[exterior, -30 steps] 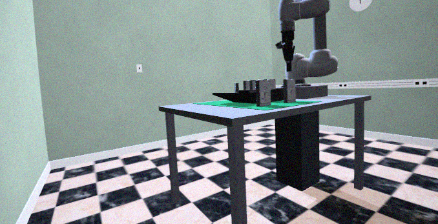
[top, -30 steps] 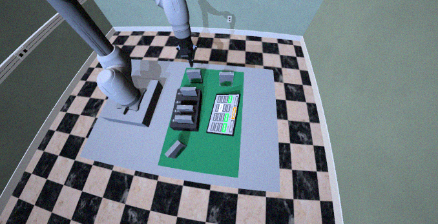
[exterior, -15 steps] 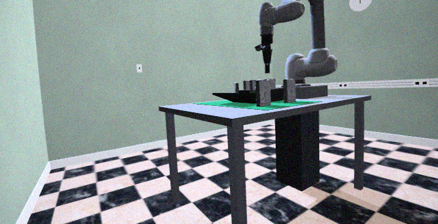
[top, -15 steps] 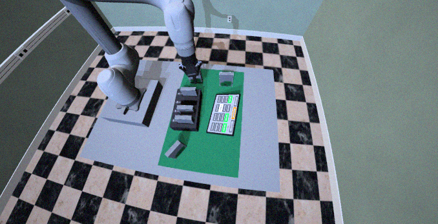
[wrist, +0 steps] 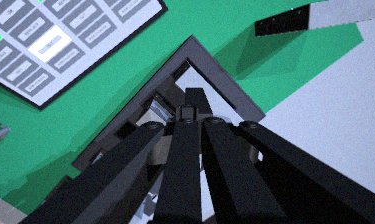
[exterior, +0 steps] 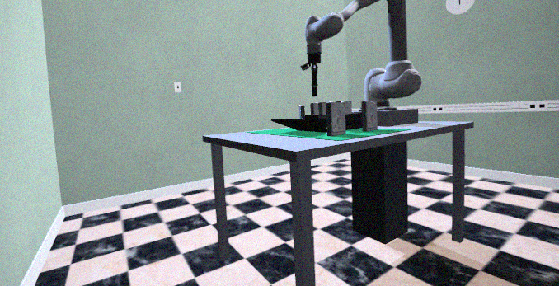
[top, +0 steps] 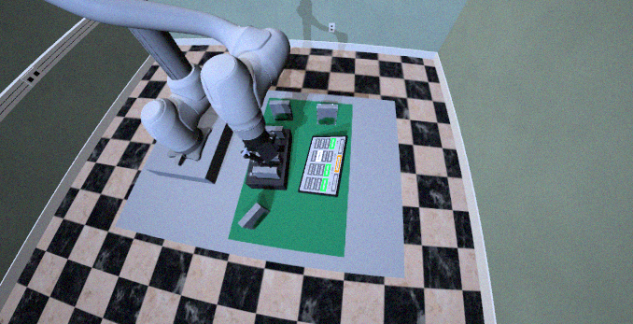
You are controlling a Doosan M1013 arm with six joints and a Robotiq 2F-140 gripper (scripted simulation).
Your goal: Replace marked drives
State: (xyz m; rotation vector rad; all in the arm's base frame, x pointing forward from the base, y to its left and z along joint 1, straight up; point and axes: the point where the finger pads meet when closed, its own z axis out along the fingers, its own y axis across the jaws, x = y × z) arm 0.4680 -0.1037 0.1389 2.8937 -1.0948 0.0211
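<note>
One drive (top: 253,216) (wrist: 339,15) is standing on the green mat (top: 303,229) (exterior: 272,133) (wrist: 104,75) nearest the top camera; beyond it, drives (top: 265,173) are standing in the dock (top: 267,184) (wrist: 228,80), with the gripper (top: 270,159) (exterior: 314,94) (wrist: 193,101) hovering above, closed and carrying nothing! Beside the dock, the screen (top: 327,165) (exterior: 297,124) (wrist: 94,30) is glowing green and orange, and farther back, a left-hand upright drive (top: 280,109) (exterior: 369,115) and a right-hand one (top: 327,113) (exterior: 336,119) are standing apart.

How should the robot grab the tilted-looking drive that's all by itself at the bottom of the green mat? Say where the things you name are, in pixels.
Probably best from straight above, with one finger on each long side of the lone drive (top: 253,216). It is a narrow block turned at a slant on the green mat (top: 299,229), so the gripper (top: 268,158) (exterior: 315,95) should turn to match and open first, because it is shut.
</note>
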